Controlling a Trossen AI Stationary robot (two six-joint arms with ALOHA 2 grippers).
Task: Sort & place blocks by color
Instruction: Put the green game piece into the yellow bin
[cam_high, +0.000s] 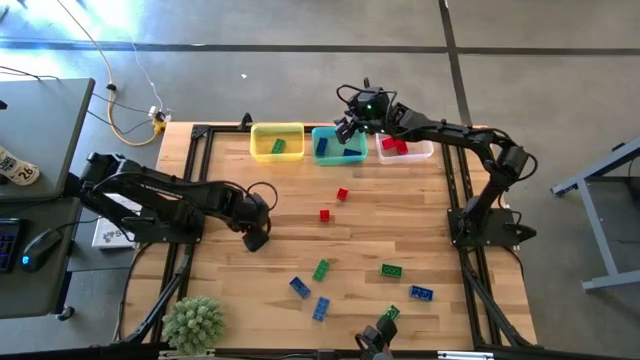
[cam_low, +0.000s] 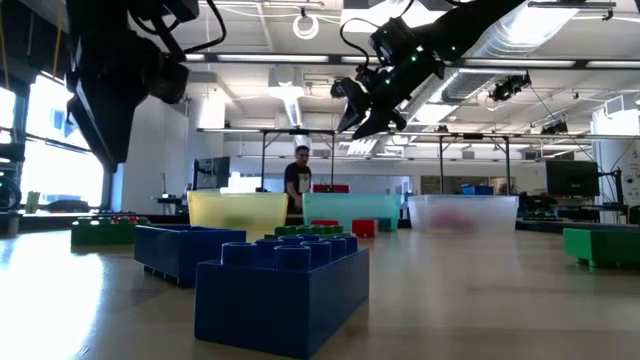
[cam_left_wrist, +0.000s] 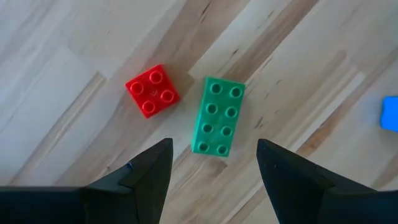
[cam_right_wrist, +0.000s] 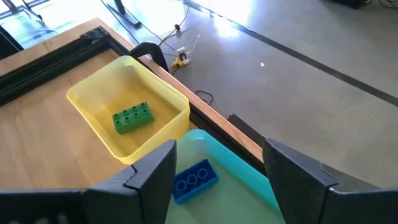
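Loose blocks lie flat on the wooden table: two red (cam_high: 342, 194) (cam_high: 324, 214), three green (cam_high: 321, 269) (cam_high: 391, 270) (cam_high: 390, 313) and three blue (cam_high: 299, 287) (cam_high: 321, 308) (cam_high: 421, 293). My left gripper (cam_high: 255, 238) hovers open and empty over the table's left middle. Its wrist view shows a red block (cam_left_wrist: 152, 91) and a green block (cam_left_wrist: 217, 116) past the fingers. My right gripper (cam_high: 350, 125) is open and empty above the teal bin (cam_high: 338, 152), which holds two blue blocks (cam_right_wrist: 194, 180). The yellow bin (cam_right_wrist: 99, 93) holds a green block (cam_right_wrist: 132, 117).
Three bins stand in a row at the far edge: yellow (cam_high: 277, 130), teal, and clear (cam_high: 405, 153) with red blocks inside. A green spiky plant (cam_high: 193, 322) sits at the near left corner. A person (cam_low: 300, 180) stands in the room beyond the table.
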